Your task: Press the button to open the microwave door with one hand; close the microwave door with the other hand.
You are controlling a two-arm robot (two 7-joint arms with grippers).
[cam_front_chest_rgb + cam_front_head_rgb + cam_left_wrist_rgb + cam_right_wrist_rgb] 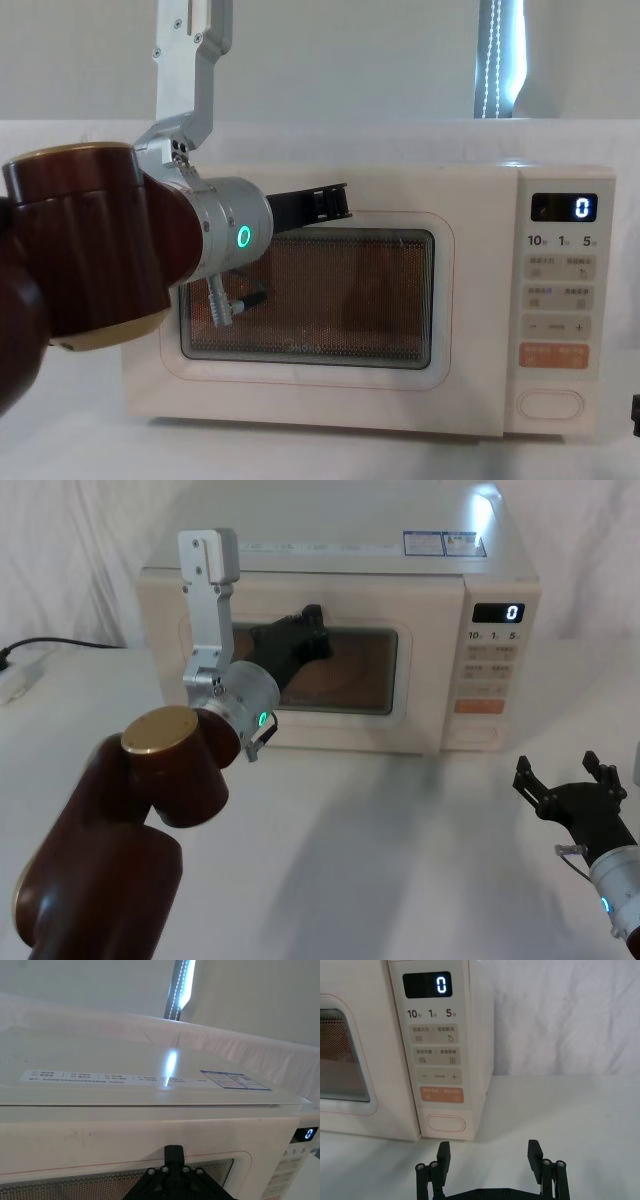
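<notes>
Against the upper edge of the door (330, 670), the left pincer (312, 630) rests on the cream panel; whether its fingers are apart I cannot tell. The door sits just proud of the microwave (440, 580), so closing looks all but done. Low on the bench (400, 860), the right pincer (490, 1156) waits with fingers spread, facing the button (446, 1123) at the control strip's foot. Next, the left should push the door shut.

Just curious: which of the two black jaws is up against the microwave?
The left gripper, raised against the microwave door. The right gripper hangs low, short of the button.
</notes>
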